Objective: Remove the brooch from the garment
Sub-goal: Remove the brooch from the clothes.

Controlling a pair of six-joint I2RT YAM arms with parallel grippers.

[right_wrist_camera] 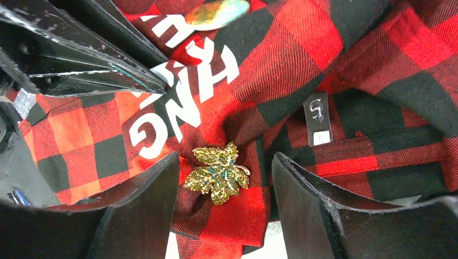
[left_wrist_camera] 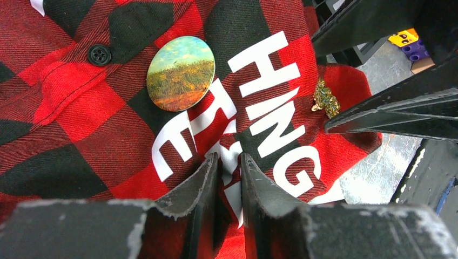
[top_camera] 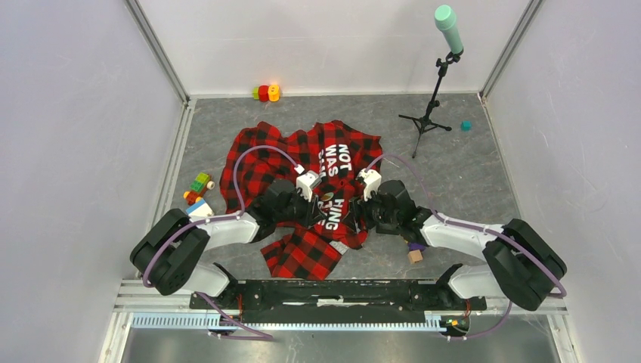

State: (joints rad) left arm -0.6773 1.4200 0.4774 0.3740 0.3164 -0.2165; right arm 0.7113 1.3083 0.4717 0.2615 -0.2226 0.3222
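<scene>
Looking at my feeds here: the garment (top_camera: 261, 155), a red-and-black check shirt with white block letters, lies crumpled in the middle of the grey table (top_camera: 469, 189), and both arms reach in over its near half. The brooch (right_wrist_camera: 219, 174) is a gold leaf with greenish sparkle, sitting on a raised fold of the shirt just beside the white letters. The right gripper (right_wrist_camera: 226, 156) is spread wide, one finger on each side of the leaf, and as far as I can see neither finger touches it. The left gripper (left_wrist_camera: 229, 162) is down to a narrow slit with a ridge of the lettered fabric pinched up between its fingers, so it looks like it's got cloth. From the left wrist cam, a right finger's tip sits right next to the leaf. There's also a round badge (left_wrist_camera: 181, 73) with a landscape painting on it, further up the shirt near a black button (left_wrist_camera: 99, 54), and a small label (right_wrist_camera: 317, 118) off to the side. Toy blocks (top_camera: 198, 189) lie by the left arm, and a mic stand (top_camera: 431, 106) stands at the back right.
</scene>
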